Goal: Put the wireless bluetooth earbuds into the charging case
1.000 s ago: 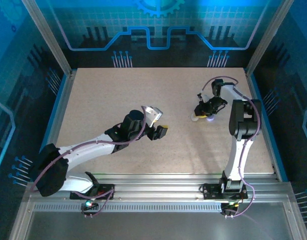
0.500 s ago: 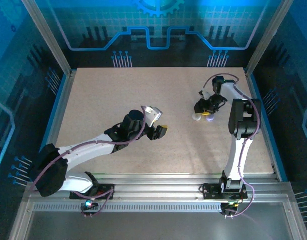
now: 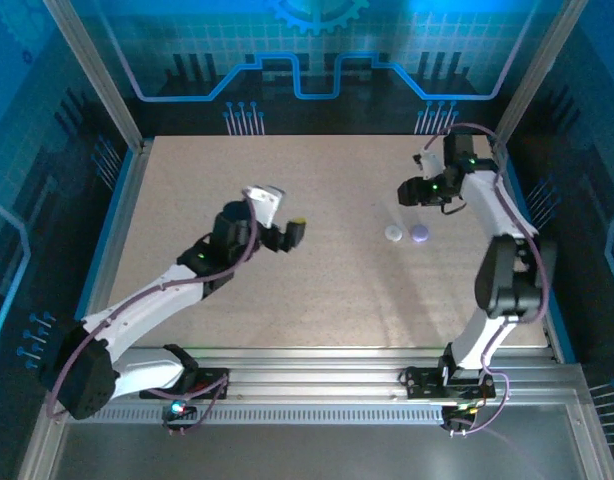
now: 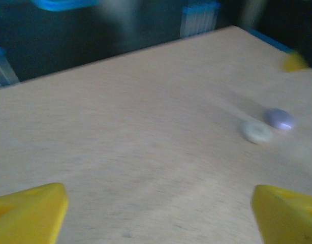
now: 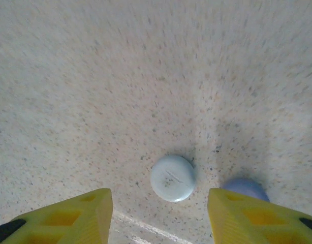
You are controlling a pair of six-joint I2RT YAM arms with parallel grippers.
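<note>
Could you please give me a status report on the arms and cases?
Left claw open, empty. Right claw open, empty, not touching white round case. Purple round case beside it, both on table. No obstruction seen.

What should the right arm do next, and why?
Probably lower the right pincer straight onto the white round piece: it lies free on the table, centred between the open fingers. Go carefully, since the purple round piece sits close beside it, by one finger.
</note>
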